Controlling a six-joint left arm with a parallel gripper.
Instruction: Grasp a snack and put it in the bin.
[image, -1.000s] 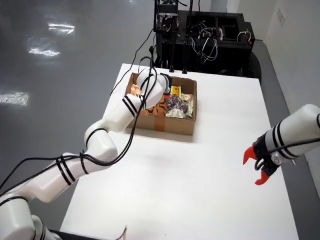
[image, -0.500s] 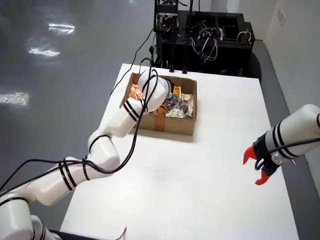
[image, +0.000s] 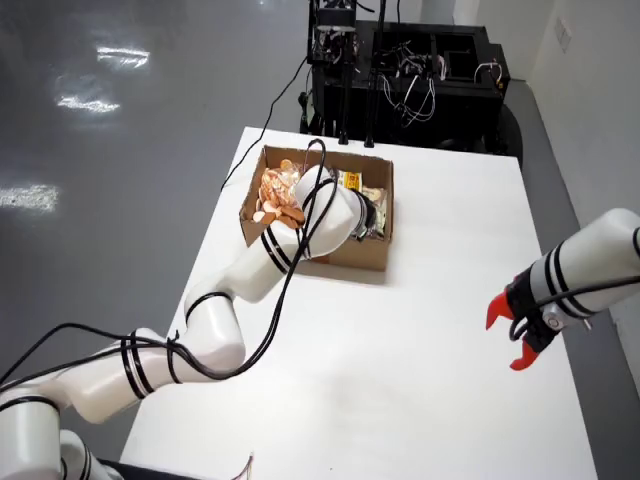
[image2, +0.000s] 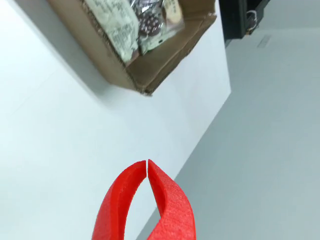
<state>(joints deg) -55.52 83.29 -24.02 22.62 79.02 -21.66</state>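
Observation:
The cardboard box (image: 345, 256) stands at the back of the white table (image: 420, 330) with several snack packets inside. An orange packet (image: 276, 193) lies at its left end, and pale and dark packets (image: 366, 190) at its right. My working arm reaches in from the left, its wrist (image: 335, 215) low over the box's front middle, hiding the gripper in the overhead view. In the wrist view my red gripper (image2: 146, 163) is shut, tips touching, with nothing between them. It hangs above bare table beside the box's corner (image2: 150, 75), where a white packet (image2: 117, 27) and a dark packet (image2: 150, 22) show.
A second arm with a red gripper (image: 516, 340) hangs still over the table's right side. A black equipment rack with cables (image: 400, 70) stands behind the table. The table's edge and grey floor (image2: 260, 150) lie close beside the gripper in the wrist view.
My arm's wrist has swung from the box's back left toward its front middle, uncovering the orange packet. The right arm has not moved.

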